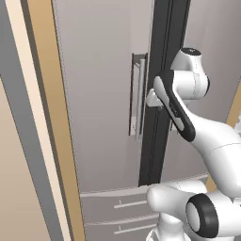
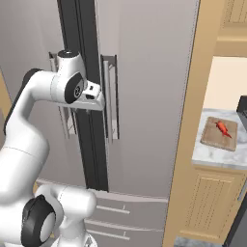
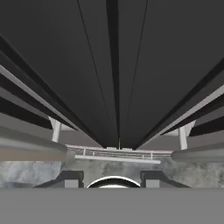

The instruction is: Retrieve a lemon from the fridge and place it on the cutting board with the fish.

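The grey steel fridge (image 1: 99, 94) stands with both doors shut, and a black seam (image 2: 84, 144) runs between them. My gripper (image 3: 111, 177) is open with nothing between its fingertips (image 3: 70, 177). It hangs close in front of the seam, between the two bar handles (image 1: 140, 96) (image 2: 112, 96). The hand (image 2: 94, 98) is level with the upper part of the handles. Far to the right, the brown cutting board (image 2: 219, 134) lies on the marble counter (image 2: 212, 157) with the reddish-orange fish (image 2: 223, 128) on it. The lemon is hidden.
Tan wooden cabinet panels (image 2: 193, 120) (image 1: 47, 117) frame the fridge on both sides. Fridge drawers (image 1: 117, 207) lie below the doors. A cabinet door (image 2: 212, 202) sits under the counter, and a dark appliance edge (image 2: 242, 111) stands at the far right.
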